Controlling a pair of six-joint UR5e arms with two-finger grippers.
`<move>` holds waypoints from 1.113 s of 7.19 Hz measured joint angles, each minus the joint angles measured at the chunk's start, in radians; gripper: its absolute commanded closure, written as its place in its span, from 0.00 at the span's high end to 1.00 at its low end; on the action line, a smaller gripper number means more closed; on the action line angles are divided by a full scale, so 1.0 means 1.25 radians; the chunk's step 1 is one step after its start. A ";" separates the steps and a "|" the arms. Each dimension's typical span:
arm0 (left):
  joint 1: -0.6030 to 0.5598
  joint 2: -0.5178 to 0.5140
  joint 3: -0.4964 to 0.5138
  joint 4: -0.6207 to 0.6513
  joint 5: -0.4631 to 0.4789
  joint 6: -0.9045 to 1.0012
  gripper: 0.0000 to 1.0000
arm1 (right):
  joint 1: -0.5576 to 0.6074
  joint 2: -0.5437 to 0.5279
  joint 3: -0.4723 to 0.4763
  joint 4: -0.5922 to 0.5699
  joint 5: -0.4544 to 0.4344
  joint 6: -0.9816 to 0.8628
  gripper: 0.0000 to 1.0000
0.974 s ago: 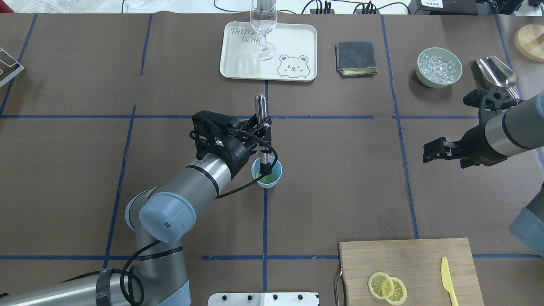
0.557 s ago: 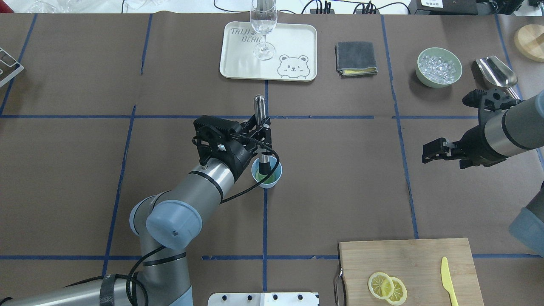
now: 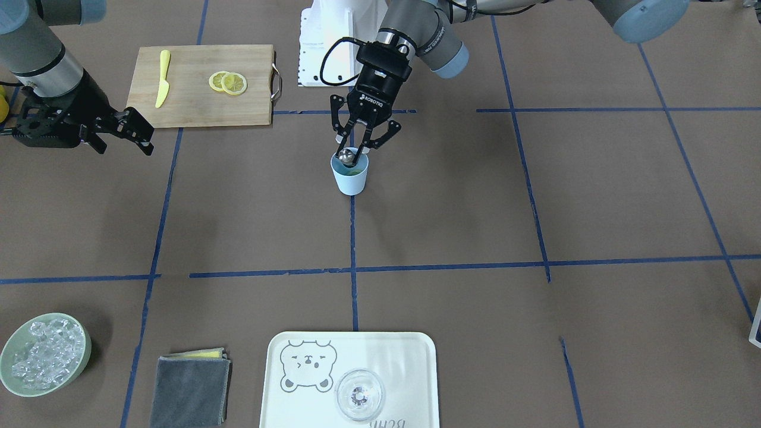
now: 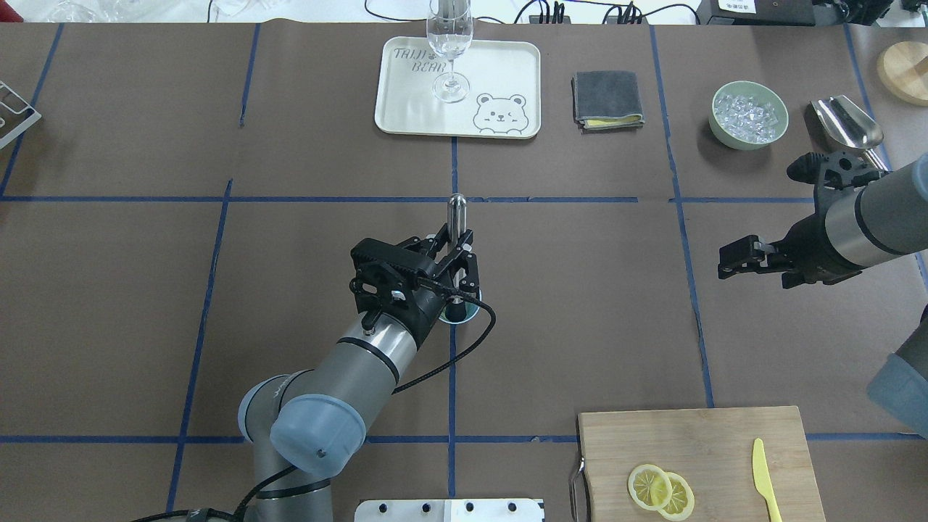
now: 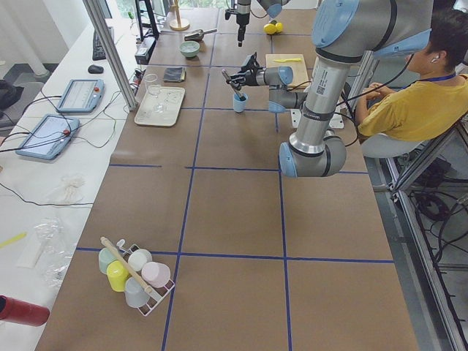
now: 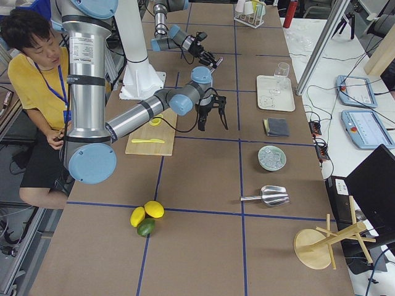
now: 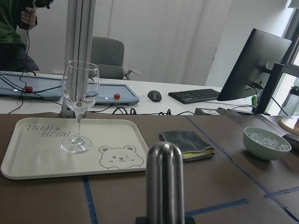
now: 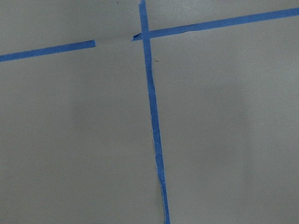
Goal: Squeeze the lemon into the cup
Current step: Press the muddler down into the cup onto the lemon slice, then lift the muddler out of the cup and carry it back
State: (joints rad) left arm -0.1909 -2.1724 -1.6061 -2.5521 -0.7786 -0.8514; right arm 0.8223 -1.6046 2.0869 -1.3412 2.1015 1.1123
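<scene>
While the left gripper (image 3: 354, 151) is clamped on a metal rod (image 3: 346, 157) (lower end inside the cup (image 3: 351, 178) directly beneath), the right gripper (image 3: 141, 132) hangs with fingers apart; 2 lemon slices (image 3: 228, 82) lie on the board (image 3: 196, 101), nearer the right gripper.

pale blue cup (image 3: 349, 181), silver muddler (image 4: 457, 212)

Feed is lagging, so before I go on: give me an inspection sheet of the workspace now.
Surface: brown-covered table, blue tape grid.
Job's things: cup mid-table; two overlapping lemon slices on cutting board.
Clutter: knife, tray with wine glass, cloth, ice bowl, scoop.
Grippers: left gripper shut on metal muddler standing in cup; right gripper open, empty.
Cables: black cable loops beside cup.
Surroundings: seated operator near robot base.
</scene>
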 measured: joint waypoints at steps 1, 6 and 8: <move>0.007 -0.003 0.005 0.001 0.010 0.004 0.00 | 0.000 -0.001 0.001 0.000 0.000 0.001 1.00; 0.008 -0.013 -0.041 -0.003 0.010 0.094 0.00 | 0.000 -0.001 0.006 0.003 0.000 0.004 1.00; -0.023 -0.020 -0.101 0.005 -0.025 0.157 0.00 | 0.000 -0.001 0.006 0.003 0.000 0.006 1.00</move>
State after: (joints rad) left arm -0.2197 -2.1978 -1.7324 -2.5462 -0.8096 -0.6546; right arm 0.8222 -1.6061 2.0946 -1.3376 2.1016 1.1195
